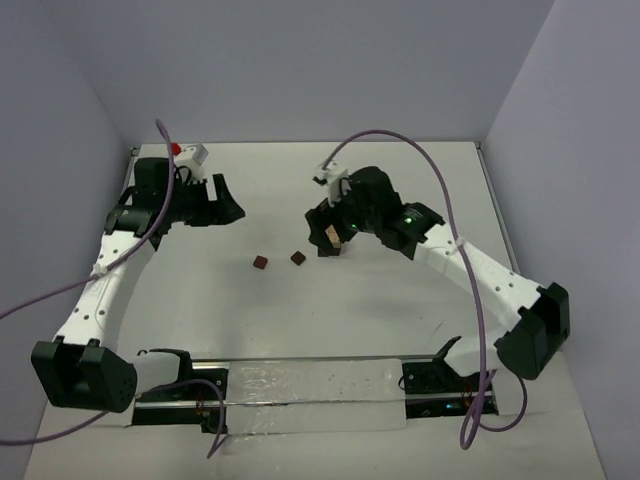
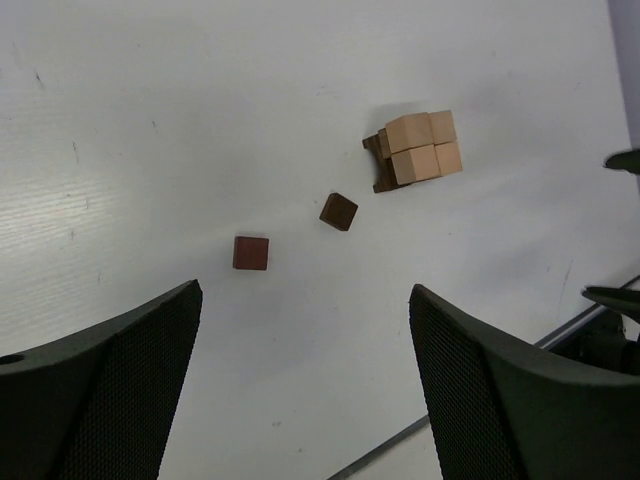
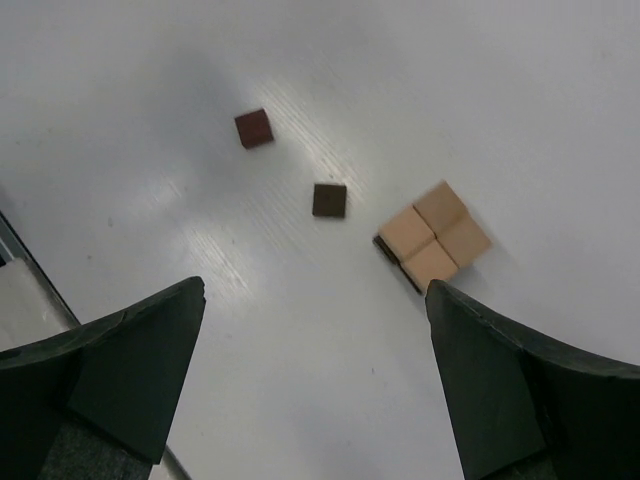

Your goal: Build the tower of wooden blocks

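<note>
The tower [image 1: 331,238] is a compact stack of tan cubes on dark brown ones, part hidden under my right gripper [image 1: 322,226] in the top view. It shows fully in the left wrist view [image 2: 420,148] and the right wrist view [image 3: 435,238]. Two loose dark brown wood blocks [image 1: 261,262] [image 1: 298,258] lie left of it on the table. My right gripper [image 3: 316,285] hovers open above the table, its right finger beside the tower, nothing between the fingers. My left gripper [image 1: 232,200] is open and empty at the back left, facing the blocks [image 2: 251,253] [image 2: 339,211].
A clear plastic container [image 1: 310,395] lies along the near edge between the arm bases. A small red piece shows beside my left wrist near the back left corner. Walls enclose the table on three sides.
</note>
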### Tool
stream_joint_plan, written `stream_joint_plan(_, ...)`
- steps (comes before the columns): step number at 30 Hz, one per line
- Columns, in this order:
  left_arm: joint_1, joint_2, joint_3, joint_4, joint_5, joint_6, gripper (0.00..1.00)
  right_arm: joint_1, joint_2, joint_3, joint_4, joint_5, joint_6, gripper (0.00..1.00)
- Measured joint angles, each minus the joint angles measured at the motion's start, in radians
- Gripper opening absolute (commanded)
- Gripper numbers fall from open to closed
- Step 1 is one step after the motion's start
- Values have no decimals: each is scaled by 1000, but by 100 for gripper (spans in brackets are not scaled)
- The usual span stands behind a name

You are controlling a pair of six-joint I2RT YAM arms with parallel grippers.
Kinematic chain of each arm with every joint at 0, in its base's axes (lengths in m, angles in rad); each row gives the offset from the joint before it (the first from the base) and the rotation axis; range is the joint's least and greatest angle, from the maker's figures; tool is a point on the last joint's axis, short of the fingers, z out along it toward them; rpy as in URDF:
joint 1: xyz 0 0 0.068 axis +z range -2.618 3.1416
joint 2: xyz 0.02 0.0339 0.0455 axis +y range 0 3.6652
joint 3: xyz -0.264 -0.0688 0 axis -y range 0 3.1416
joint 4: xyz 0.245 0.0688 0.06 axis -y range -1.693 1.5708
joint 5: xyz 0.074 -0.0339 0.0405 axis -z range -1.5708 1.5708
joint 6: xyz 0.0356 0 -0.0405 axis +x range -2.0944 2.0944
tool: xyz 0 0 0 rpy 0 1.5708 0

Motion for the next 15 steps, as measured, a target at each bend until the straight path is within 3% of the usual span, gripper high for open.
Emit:
stream_joint_plan(3, 77, -60, -41, 19, 83, 29, 92, 60, 158, 172, -50, 19, -16, 86)
stream_joint_plan(8, 110, -119, -76, 23, 165, 96, 93, 93, 515, 517, -180, 11, -21, 74)
stream_joint_plan(10, 123, -127, -76, 18, 187, 119, 93, 92, 624, 587, -243, 11, -24, 67)
stream_joint_plan(15, 183, -133, -90, 18, 272, 146, 96, 93, 791, 670, -383, 15, -24, 61)
